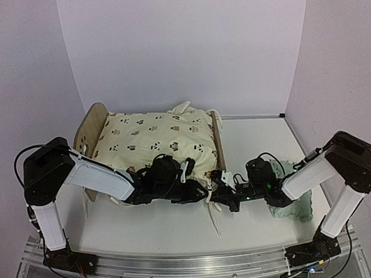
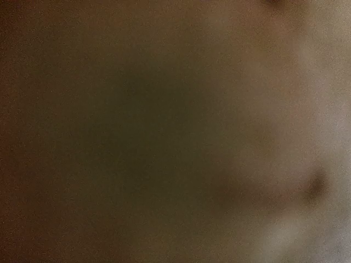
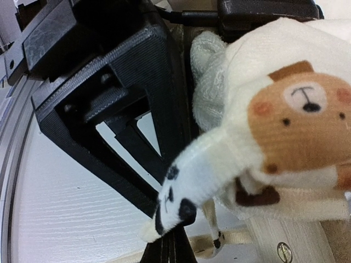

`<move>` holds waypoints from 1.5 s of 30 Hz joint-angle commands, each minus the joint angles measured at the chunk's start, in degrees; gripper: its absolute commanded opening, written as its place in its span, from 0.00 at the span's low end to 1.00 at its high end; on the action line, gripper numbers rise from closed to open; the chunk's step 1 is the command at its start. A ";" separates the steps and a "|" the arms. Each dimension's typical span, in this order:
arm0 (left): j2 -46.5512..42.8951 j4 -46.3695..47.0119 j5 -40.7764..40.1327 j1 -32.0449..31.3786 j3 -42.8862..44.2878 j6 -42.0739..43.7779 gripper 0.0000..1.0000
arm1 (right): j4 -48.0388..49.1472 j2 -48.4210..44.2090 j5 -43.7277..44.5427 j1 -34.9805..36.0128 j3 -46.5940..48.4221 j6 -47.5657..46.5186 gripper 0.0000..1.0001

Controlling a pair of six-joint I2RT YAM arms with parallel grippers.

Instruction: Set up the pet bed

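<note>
Right wrist view: bear-print cushion (image 3: pixel 285 120) corner beside right tool (image 1: pixel 216 187), grip unclear. Left wrist view: brown blur; left tool (image 1: pixel 198 192) state unclear.

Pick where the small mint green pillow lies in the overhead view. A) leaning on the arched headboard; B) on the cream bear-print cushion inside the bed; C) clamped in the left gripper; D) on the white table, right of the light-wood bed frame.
D: the small mint green pillow lies flat on the white table, outside the light-wood pet bed frame, partly under the right arm.
</note>
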 commanded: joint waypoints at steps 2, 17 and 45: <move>2.15 1.52 1.87 0.48 2.15 -1.63 0.32 | 1.53 0.84 -2.52 0.42 2.01 -0.39 0.00; 2.90 3.59 3.20 0.48 2.59 -1.71 0.01 | 1.58 0.72 -2.92 0.39 1.94 -0.03 0.00; -4.01 -1.85 -5.60 -3.29 -3.48 -3.65 0.00 | -20.32 -21.39 8.49 1.56 -3.42 26.69 0.64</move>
